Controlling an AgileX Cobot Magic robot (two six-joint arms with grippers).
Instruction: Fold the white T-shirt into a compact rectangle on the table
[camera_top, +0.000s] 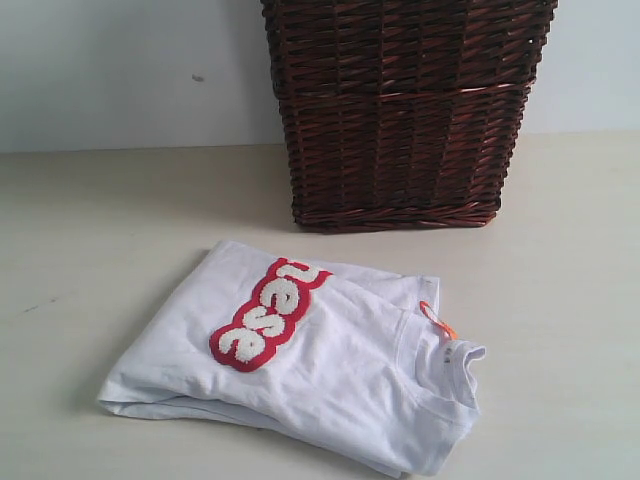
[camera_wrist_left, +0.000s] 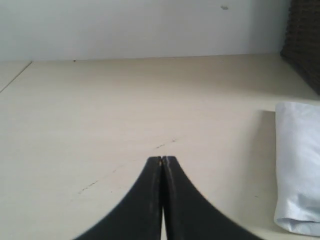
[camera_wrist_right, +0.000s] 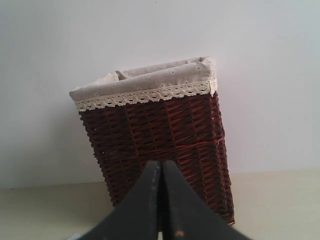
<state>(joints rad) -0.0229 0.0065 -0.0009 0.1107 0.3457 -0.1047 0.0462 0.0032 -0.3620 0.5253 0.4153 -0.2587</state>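
Note:
The white T-shirt (camera_top: 320, 370) lies folded in a compact block on the table (camera_top: 90, 250), its red-outlined lettering (camera_top: 268, 313) on top and a small orange tag (camera_top: 437, 320) at the collar. An edge of the T-shirt (camera_wrist_left: 299, 165) shows in the left wrist view. My left gripper (camera_wrist_left: 162, 159) is shut with nothing in it, hovering over bare table beside the shirt. My right gripper (camera_wrist_right: 161, 163) is shut and empty, pointing at the wicker basket. Neither gripper shows in the exterior view.
A tall dark wicker basket (camera_top: 405, 110) stands behind the shirt against the white wall; its cream liner with lace trim (camera_wrist_right: 145, 95) shows in the right wrist view. A corner of the basket (camera_wrist_left: 305, 40) appears in the left wrist view.

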